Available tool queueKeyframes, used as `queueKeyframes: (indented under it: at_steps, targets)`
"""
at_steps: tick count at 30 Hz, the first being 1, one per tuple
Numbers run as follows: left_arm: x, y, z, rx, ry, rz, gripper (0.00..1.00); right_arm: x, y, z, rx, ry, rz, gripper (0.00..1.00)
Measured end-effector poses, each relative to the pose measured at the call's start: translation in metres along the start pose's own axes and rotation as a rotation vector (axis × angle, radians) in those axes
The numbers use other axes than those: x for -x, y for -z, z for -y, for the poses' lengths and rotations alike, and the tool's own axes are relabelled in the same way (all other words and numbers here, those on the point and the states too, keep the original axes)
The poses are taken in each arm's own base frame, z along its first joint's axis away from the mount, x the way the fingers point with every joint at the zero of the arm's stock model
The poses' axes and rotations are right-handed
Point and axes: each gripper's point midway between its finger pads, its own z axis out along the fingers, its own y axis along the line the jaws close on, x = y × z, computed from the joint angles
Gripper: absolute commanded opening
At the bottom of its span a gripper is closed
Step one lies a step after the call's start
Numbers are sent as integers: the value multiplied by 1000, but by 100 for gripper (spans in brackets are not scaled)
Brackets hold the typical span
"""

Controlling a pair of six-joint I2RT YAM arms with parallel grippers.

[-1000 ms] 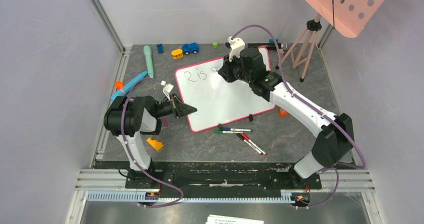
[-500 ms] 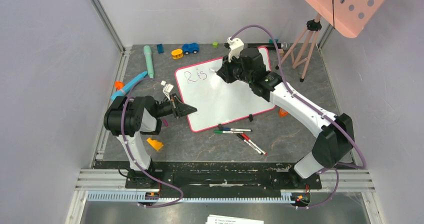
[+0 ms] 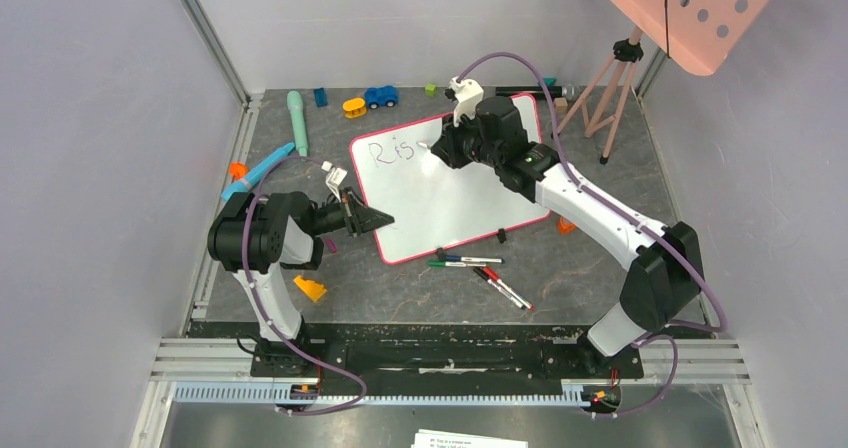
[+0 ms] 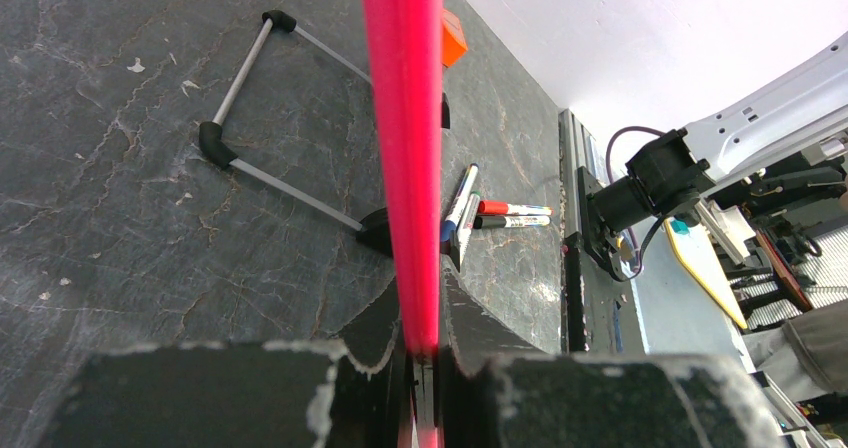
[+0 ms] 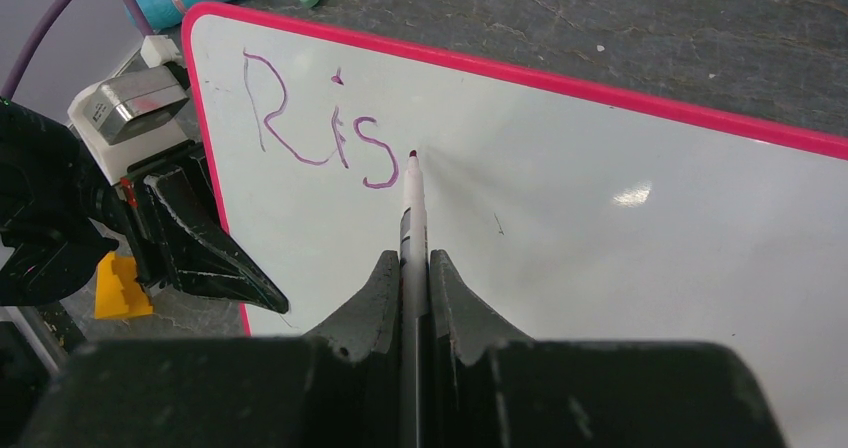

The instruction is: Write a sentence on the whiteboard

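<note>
A: Okay, left pincer (image 4: 424,353)?
B: Pressed together on the whiteboard (image 3: 450,203), pinching its left edge. In the wrist view the pink rim runs straight up from between the jaws.
A: Right pincer (image 5: 414,268)?
B: Clamped on a marker (image 5: 412,208), white barrel, dark-red tip pointing at the board.
A: Tip touching?
B: Cannot tell. It sits just right of the "s".
A: Writing so far?
B: Only "Ris" of the sentence (image 5: 322,128), purplish ink, near the board's far-left corner.
A: Board position?
B: Raised mid-bench (image 3: 400,288), skewed to the bench edges, between both arms.
A: Extras?
B: Loose markers (image 3: 465,261) just beside the board's near edge, not touching it.
</note>
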Motion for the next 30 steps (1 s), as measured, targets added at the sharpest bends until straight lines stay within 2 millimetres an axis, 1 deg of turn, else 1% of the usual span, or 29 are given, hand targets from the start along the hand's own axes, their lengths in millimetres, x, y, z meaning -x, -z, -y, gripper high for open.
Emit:
queueKeyframes:
  at_steps: [5, 11, 30]
  targets:
    - [0, 0, 0, 0, 0, 0, 2, -1, -1, 0, -1, 0, -3, 0]
    - [0, 0, 0, 1, 1, 1, 2, -7, -6, 5, -20, -3, -18, 0]
    - [0, 0, -1, 4, 5, 1, 2, -7, -5, 15, -94, -14, -12, 0]
